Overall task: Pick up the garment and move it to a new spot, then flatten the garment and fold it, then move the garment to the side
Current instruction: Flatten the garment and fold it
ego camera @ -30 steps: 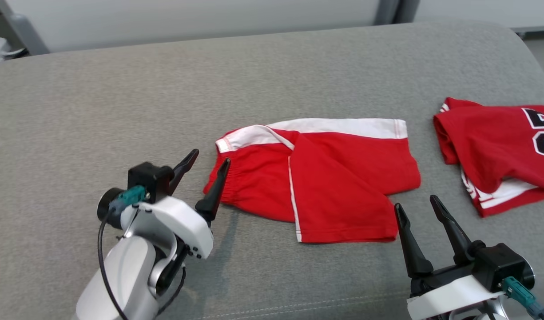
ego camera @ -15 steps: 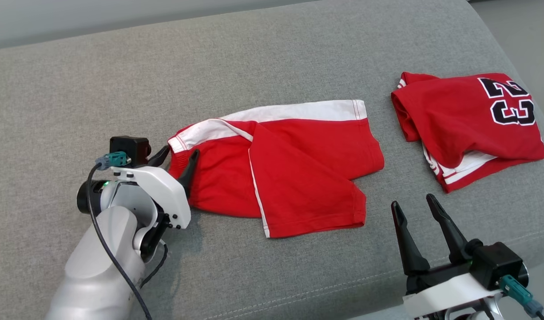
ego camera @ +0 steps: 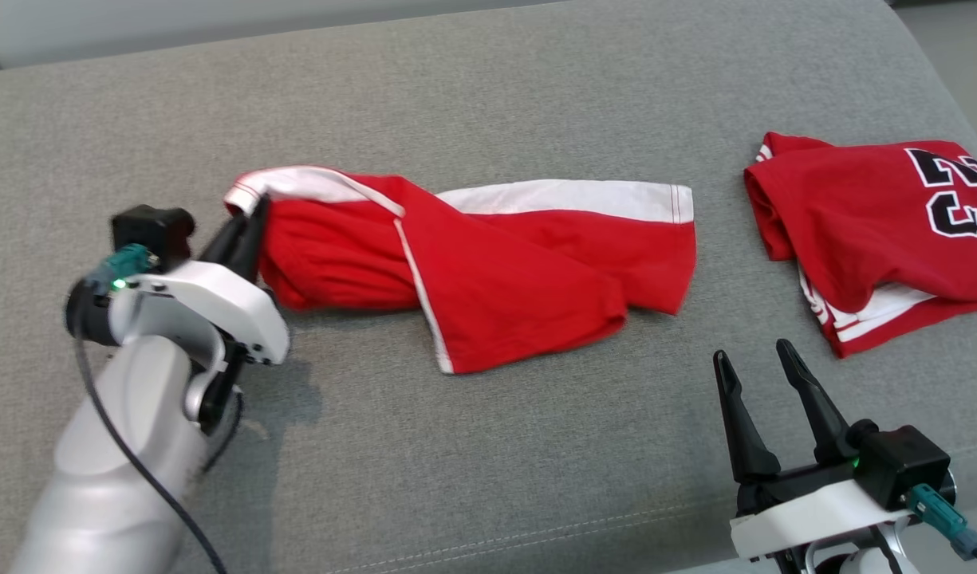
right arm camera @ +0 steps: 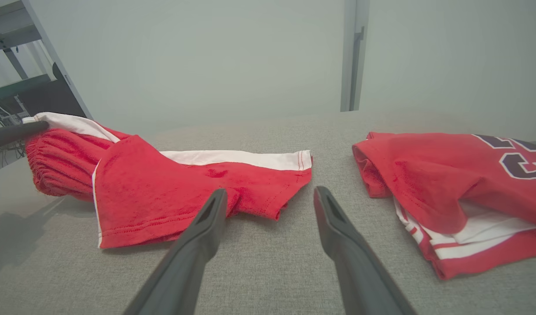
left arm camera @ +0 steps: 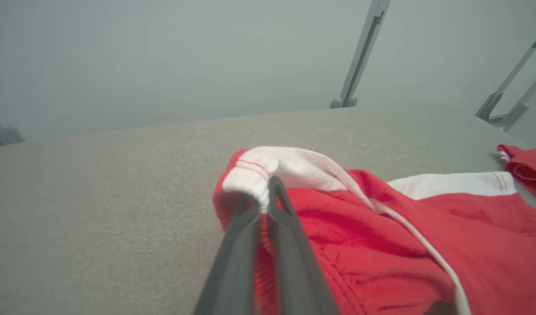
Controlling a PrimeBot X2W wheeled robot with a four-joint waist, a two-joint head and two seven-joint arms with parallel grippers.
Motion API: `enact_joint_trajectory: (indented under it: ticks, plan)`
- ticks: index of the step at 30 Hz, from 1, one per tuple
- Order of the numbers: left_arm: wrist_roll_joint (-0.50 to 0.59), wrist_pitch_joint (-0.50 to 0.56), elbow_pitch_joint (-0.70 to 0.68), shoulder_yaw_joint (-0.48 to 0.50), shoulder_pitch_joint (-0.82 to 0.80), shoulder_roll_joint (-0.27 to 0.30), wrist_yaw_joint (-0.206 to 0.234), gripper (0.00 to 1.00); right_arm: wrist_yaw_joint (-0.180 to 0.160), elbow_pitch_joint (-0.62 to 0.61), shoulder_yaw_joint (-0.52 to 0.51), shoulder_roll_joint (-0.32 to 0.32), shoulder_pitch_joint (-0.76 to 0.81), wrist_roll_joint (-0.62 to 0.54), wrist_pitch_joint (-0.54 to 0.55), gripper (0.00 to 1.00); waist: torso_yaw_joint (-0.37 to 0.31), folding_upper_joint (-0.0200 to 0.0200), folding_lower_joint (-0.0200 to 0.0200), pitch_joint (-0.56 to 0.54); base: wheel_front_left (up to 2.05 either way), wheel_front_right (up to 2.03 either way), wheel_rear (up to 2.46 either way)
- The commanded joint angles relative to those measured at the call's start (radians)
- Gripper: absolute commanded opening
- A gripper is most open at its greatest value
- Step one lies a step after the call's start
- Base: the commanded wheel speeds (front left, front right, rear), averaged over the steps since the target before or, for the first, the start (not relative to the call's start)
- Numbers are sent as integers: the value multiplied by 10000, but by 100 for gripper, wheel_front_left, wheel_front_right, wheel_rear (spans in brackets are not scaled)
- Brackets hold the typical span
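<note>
Grey fabric couch surface (ego camera: 488, 96), pale plain wall (left arm camera: 162, 57) behind, slanted grey metal post (left arm camera: 359, 52), soft even light

Left gripper (ego camera: 253, 211), 9 o'clock: dark tapered fingers (ego camera: 237, 243), white shell (ego camera: 209, 295), dark screws (ego camera: 253, 348), black camera block (ego camera: 149, 227), teal plug (ego camera: 121, 263), green light (ego camera: 120, 283), black cable (ego camera: 109, 426), pale grey forearm (ego camera: 73, 510). Right gripper (ego camera: 752, 351), 4 o'clock: same shell, plug.

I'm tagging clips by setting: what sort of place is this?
Probably a lab or test room: a grey upholstered bench, plain partition panels on metal posts, and a desk with cables behind.
</note>
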Motion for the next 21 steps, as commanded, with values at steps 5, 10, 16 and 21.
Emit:
enact_joint_trajectory:
  ticks: [5,10,16,21]
  plan:
    - [-30,-318,-1065,611,-347,937,166,0,31,-260,194,-69,-354,-40,-146,100,305,0,0,-29,0,0,0]
    - [-160,-391,-2626,548,1000,1216,77,0,31,-336,70,-69,-322,-81,-104,100,500,0,0,-54,0,0,0]
    - [-41,-223,-4789,141,3585,1627,253,0,31,-448,-34,-122,-210,-55,-17,100,682,0,0,-61,0,0,0]
    - [133,-331,-6087,-52,5171,1863,583,0,31,-597,-155,-238,-157,-44,115,100,921,0,0,-12,0,0,0]
